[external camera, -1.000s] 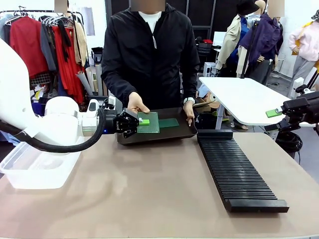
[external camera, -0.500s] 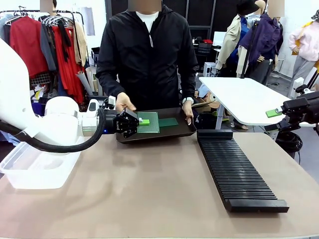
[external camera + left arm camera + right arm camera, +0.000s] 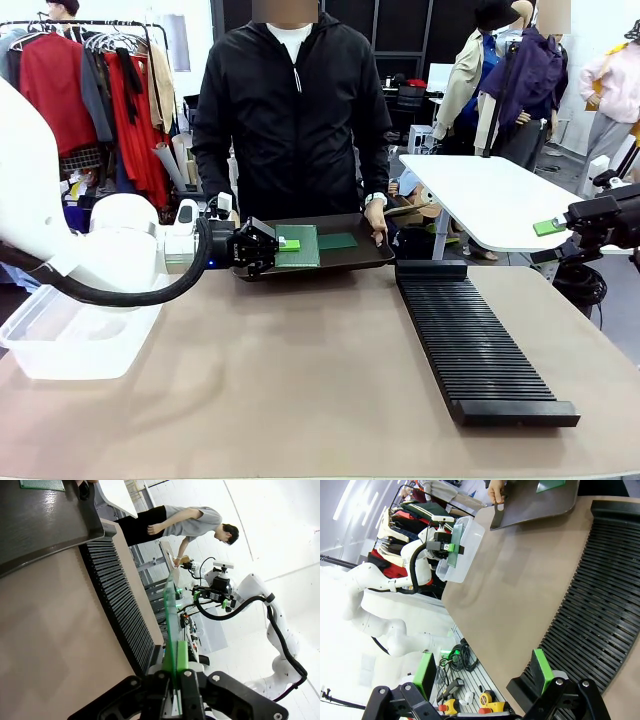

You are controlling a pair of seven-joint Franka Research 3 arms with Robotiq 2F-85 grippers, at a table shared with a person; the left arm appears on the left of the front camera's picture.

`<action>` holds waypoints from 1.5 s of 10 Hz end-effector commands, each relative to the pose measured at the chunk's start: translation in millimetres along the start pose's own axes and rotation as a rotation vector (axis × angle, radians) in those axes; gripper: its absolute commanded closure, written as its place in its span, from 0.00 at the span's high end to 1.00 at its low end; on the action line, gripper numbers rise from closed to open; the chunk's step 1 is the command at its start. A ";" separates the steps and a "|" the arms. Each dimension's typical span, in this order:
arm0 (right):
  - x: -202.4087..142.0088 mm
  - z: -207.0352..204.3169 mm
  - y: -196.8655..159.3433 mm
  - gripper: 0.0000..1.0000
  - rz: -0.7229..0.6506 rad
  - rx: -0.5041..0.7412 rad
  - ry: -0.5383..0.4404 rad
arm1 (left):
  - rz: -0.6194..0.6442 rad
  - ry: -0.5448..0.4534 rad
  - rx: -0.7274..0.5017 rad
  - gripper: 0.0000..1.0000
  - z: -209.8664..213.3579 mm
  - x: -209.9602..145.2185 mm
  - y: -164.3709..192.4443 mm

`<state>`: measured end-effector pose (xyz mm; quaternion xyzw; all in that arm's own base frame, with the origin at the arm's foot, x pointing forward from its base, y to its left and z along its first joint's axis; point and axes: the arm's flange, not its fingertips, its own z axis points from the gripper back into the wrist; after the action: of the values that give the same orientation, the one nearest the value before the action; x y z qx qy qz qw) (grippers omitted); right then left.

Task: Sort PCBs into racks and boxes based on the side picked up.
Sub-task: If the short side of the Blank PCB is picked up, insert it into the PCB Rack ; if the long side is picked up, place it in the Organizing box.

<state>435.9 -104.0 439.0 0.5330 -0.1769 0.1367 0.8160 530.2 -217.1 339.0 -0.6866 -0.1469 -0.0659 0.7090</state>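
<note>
Left gripper (image 3: 284, 245) is clamped tight on one edge of a green circuit board (image 3: 299, 246). Right gripper (image 3: 556, 226) hangs off the desk's right side with its jaws spread wide and nothing between them.

On the brown desk (image 3: 300, 390) the long black rack (image 3: 475, 345) lies lengthwise on the right, its many narrow cross slots bare. The clear plastic box (image 3: 60, 340) sits at the left edge, below the left arm. At the far side, a person's hand (image 3: 376, 217) grips the right rim of a shallow dark tray (image 3: 366, 259).

The held board is thin, flat and rectangular. From the front its pale, finely dotted face points up. It sticks out level from the left gripper towards the middle, over the left part of the tray. Whether it touches the tray cannot be told. In the left wrist view it stands edge-on as a thin green blade (image 3: 171, 625) between the closed fingers (image 3: 182, 655). A smaller, darker green board (image 3: 337, 241) lies flat in the tray just beyond the held one, towards the person's hand.
</note>
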 end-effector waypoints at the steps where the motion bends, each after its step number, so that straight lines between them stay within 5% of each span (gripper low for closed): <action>1: -1.7 -1.1 0.1 1.00 0.006 -0.016 0.004 | 0.000 0.000 0.000 0.00 0.0 0.0 0.0; 10: -1.7 -1.1 0.1 1.00 0.006 -0.016 0.004 | 0.034 0.222 0.138 0.00 85.2 81.3 -36.0; 15: -1.7 -1.1 0.1 1.00 0.006 -0.016 0.004 | 0.019 0.257 0.384 0.00 146.1 122.9 -47.9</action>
<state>435.9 -104.1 438.9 0.5330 -0.1769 0.1366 0.8161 606.9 -66.0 417.8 -0.5457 -0.0652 -0.1205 0.8267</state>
